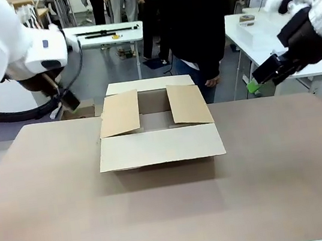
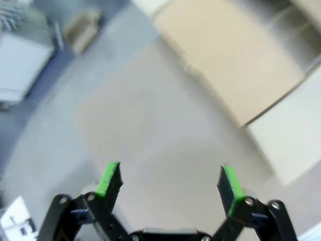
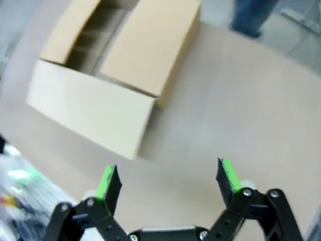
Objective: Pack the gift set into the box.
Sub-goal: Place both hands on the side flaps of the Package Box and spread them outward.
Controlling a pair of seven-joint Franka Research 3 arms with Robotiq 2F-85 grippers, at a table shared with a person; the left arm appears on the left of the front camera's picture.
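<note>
Box (image 1: 159,138): brown corrugated carton, resting on table (image 1: 53,209), approx. centre, closer to far edge. Top open. Near flap folded out flat toward camera; far flap folded out opp. way; L and R flaps tilted inward, partly over the opening, gap between them. Interior in shadow, contents cannot be told.

R wrist view: box (image 3: 108,75) at 11 o'clock from the fingers, well apart, on bare tabletop. L wrist view: box (image 2: 235,55) at 1 o'clock, blurred, also well apart.

Left gripper (image 1: 68,100): at 10 o'clock from box, above far-left table edge, not touching carton. Wrist view shows left gripper (image 2: 169,183) w/ green pads spread wide, nothing between, table surface below.

Right gripper (image 1: 254,86): at 2 o'clock from box, beyond far-right table edge, raised, one green pad showing. Wrist view shows right gripper (image 3: 168,181) likewise spread apart, holding nothing.

Person (image 1: 194,18): dark top, standing at far side at 1 o'clock from box; one hand (image 1: 211,81) hanging down, clear of the carton.
</note>
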